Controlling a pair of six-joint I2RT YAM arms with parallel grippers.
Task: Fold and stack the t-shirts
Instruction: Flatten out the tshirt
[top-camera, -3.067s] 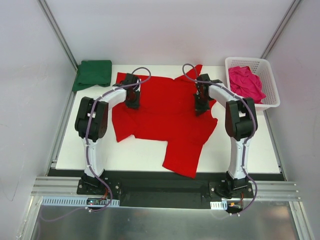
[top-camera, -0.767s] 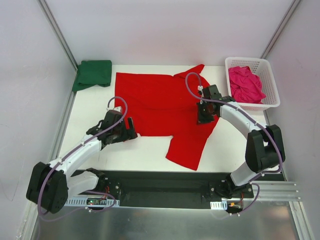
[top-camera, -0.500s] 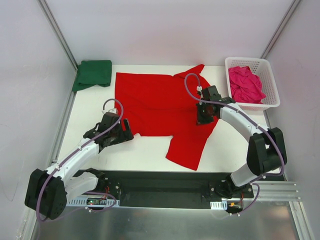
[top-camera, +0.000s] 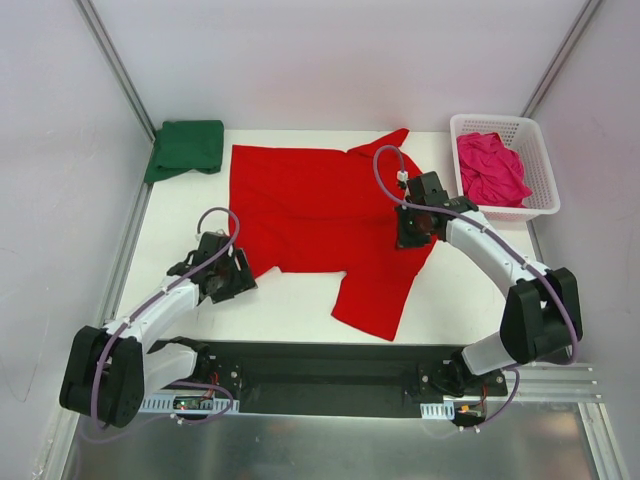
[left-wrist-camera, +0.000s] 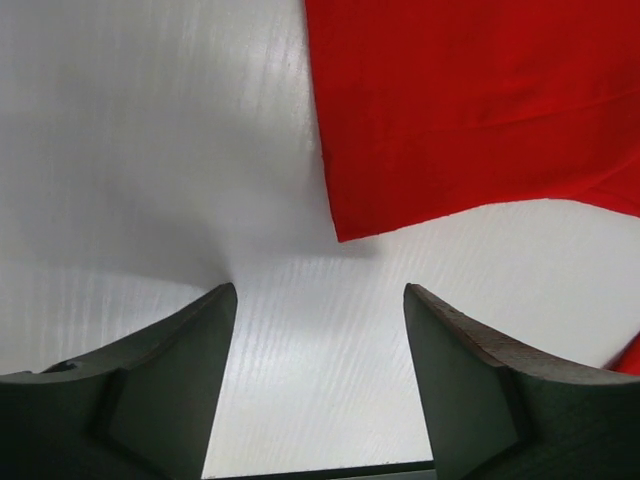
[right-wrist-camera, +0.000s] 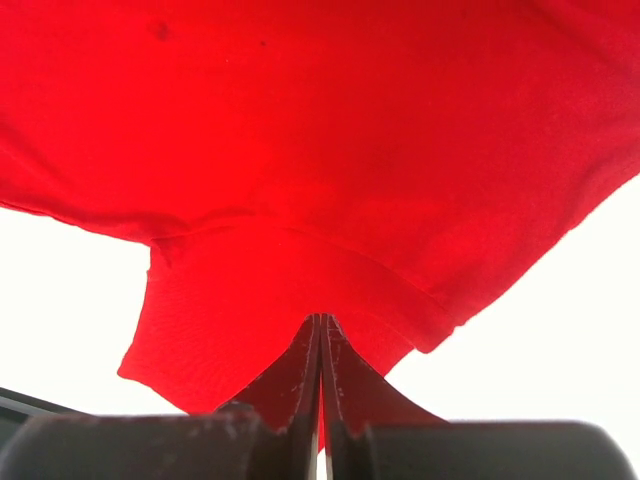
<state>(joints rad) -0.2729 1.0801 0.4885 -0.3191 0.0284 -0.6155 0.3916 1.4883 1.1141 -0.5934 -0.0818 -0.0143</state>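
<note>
Your left gripper (top-camera: 226, 276) stands open and empty over the bare white worktop (top-camera: 290, 302). Its fingers (left-wrist-camera: 170, 380) stop just short of the near-left corner of the red t-shirt (top-camera: 300, 205). Your right gripper (top-camera: 411, 232) is closed, hovering empty above that shirt's right side. The shirt lies spread across the worktop's middle. The green t-shirt (top-camera: 186, 148) sits folded at the far-left corner. The pink t-shirt (top-camera: 490, 168) is heaped in the white basket (top-camera: 495, 119) at the far-right corner. Plain white walls (top-camera: 330, 60) and metal posts (top-camera: 110, 50) enclose everything.

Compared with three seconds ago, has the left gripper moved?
Yes. The left gripper came off the red t-shirt, back toward the near left edge of the table.
</note>
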